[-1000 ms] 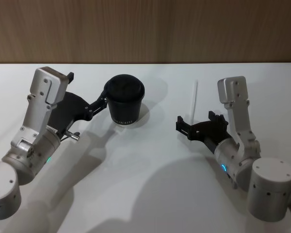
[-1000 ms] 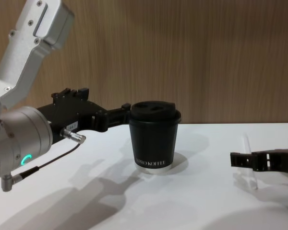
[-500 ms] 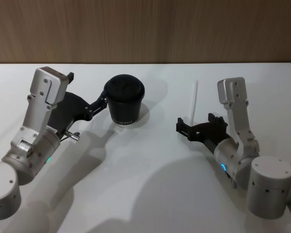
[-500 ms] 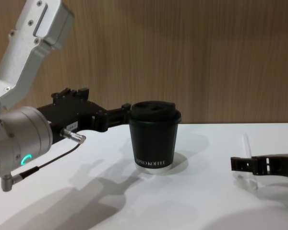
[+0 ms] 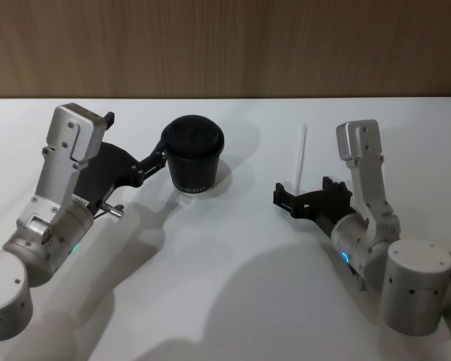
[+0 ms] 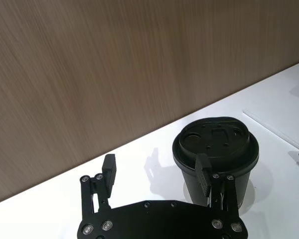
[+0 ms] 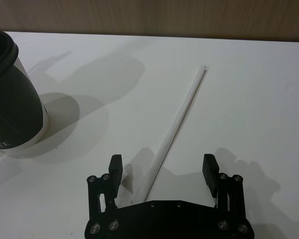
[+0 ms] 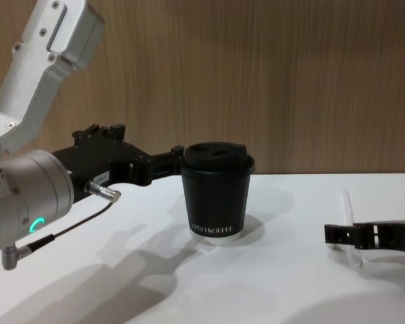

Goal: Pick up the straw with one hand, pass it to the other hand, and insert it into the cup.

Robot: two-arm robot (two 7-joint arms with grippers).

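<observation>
Your bench, item by item:
- Table (image 5: pixel 233 248): before you; wall (image 5: pixel 225 45) behind its far edge.
- Cup (image 5: pixel 194 154): upright on the table, left of centre.
- Straw (image 5: pixel 301 154): flat on the table to the cup's right, well apart from it, running near to far.
- Left gripper (image 6: pixel 156 164): left of the cup, fingers spread, one finger just beside the cup's wall.
- Right gripper (image 7: pixel 162 164): low at the straw's near end, a finger on either side of it.
</observation>
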